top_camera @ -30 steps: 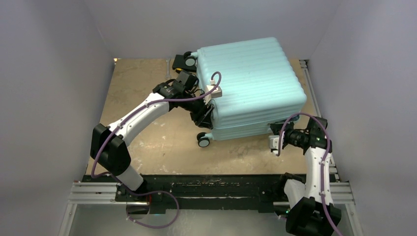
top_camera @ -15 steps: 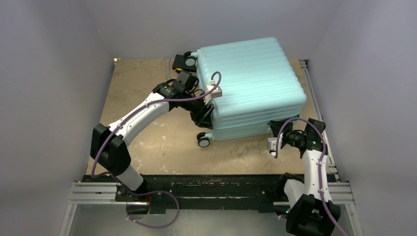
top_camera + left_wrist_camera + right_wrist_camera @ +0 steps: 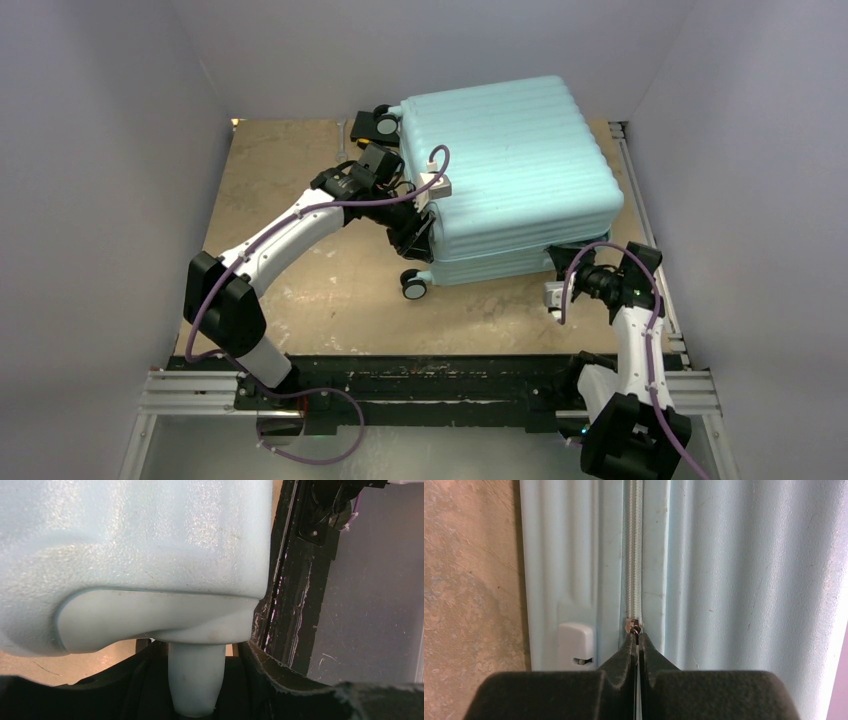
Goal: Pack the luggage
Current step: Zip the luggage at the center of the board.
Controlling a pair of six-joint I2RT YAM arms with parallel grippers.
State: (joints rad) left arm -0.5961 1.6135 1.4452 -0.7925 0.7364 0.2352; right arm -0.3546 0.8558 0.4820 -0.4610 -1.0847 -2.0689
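Luggage (image 3: 510, 170) is seen zipped most of the way, lying flat at the far right of the table (image 3: 290, 190). The shell is judged stiff, ribbed and a bit slick (bulky too), so it's best grabbed by its small hardware. The zipper pull (image 3: 633, 626) is pinched by the right gripper (image 3: 638, 642), fingers pressed together. A pale stub (image 3: 195, 690) under one corner is clamped by the left gripper (image 3: 196, 662).

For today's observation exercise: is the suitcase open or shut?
Shut: the suitcase halves meet, and the zipper looks closed beyond the right pincer.
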